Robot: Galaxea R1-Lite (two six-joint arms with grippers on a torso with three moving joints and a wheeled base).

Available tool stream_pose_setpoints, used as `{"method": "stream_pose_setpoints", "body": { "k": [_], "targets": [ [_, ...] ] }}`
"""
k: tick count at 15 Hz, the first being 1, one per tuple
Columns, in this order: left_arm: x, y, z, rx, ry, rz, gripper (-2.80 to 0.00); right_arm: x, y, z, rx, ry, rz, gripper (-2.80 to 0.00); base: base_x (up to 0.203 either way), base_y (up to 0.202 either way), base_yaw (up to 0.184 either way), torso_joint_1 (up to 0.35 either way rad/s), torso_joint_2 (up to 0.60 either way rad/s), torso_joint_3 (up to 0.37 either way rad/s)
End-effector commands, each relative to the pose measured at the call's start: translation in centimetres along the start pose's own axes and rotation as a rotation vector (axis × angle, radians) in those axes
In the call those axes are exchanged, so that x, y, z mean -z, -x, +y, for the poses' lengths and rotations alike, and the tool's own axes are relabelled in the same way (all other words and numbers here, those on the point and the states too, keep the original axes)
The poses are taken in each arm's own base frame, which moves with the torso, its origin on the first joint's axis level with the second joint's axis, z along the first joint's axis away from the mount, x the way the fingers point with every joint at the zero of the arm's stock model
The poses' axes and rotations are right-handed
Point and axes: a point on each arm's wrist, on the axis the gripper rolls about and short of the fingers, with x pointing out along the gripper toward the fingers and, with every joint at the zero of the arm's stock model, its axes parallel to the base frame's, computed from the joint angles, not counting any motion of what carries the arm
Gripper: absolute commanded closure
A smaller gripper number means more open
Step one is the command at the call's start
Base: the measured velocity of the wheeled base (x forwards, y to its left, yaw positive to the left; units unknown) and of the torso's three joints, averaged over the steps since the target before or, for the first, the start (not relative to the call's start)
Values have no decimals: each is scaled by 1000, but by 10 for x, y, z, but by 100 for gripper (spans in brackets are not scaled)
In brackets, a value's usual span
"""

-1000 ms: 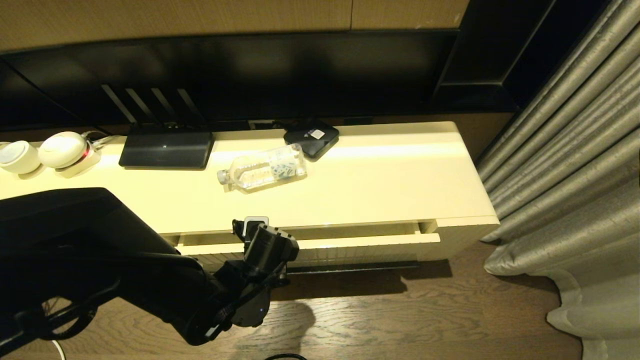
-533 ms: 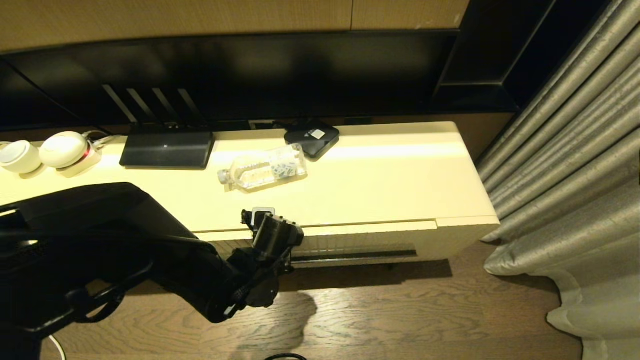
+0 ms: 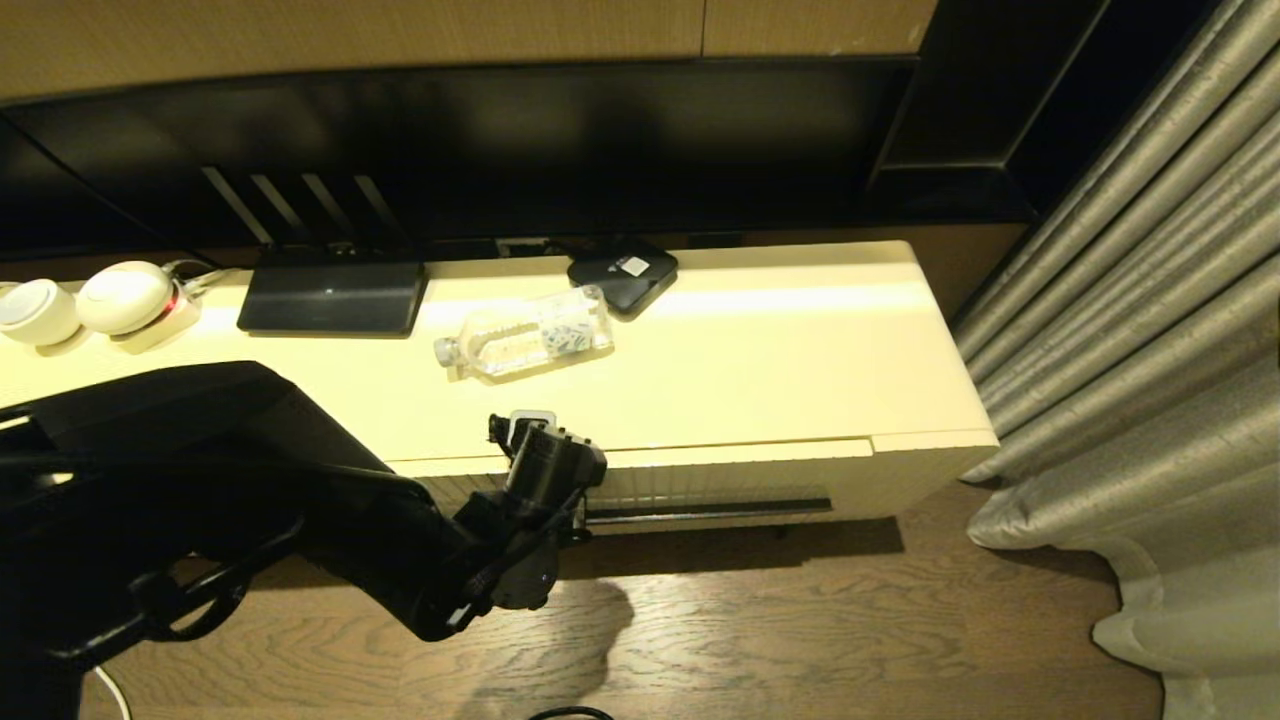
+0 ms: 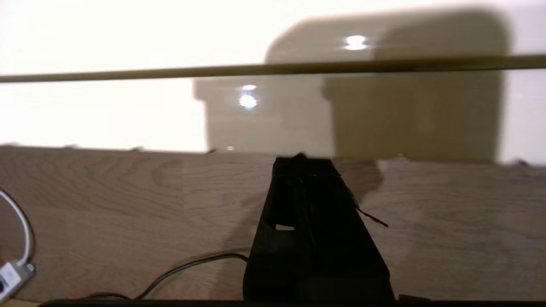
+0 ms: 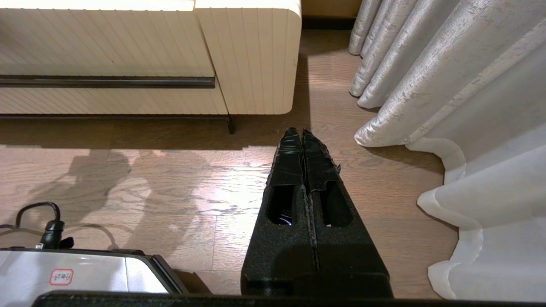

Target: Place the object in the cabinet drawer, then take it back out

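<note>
One water bottle (image 3: 524, 337) lies on the worktop (image 3: 760, 360) near one black box (image 3: 622, 272). One drawer (image 3: 700, 478), ajar a second ago, now closed. My left hand (image 4: 303, 160) sits clamped empty at its front; right hand (image 5: 302, 133) also closed, empty.

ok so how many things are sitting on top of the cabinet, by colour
black: 2, the flat router and the small square box
white: 2, the round devices at the left end
clear: 1, the water bottle lying on its side
total: 5

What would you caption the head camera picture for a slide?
Left gripper shut at the closed drawer; water bottle lying on the cabinet top.
</note>
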Motion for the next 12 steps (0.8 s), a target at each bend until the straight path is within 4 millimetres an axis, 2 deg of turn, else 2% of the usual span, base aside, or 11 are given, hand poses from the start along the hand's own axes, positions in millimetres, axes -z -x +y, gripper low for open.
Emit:
{"method": "stream_pose_setpoints", "body": {
  "k": [1,4,8,10,12],
  "targets": [
    [-7,21,12,2,-8,-17,0,0,0,0,-1,0,3,0,0,0,0,0,0,0],
    [-18,50,31,15,-36,-55,0,0,0,0,-2,0,1,0,0,0,0,0,0,0],
    [-19,105,75,25,-100,-96,0,0,0,0,-2,0,1,0,0,0,0,0,0,0],
    [-2,133,104,11,-151,-73,0,0,0,0,-2,0,1,0,0,0,0,0,0,0],
    [20,150,128,-8,-179,-49,0,0,0,0,-2,0,1,0,0,0,0,0,0,0]
  ]
}}
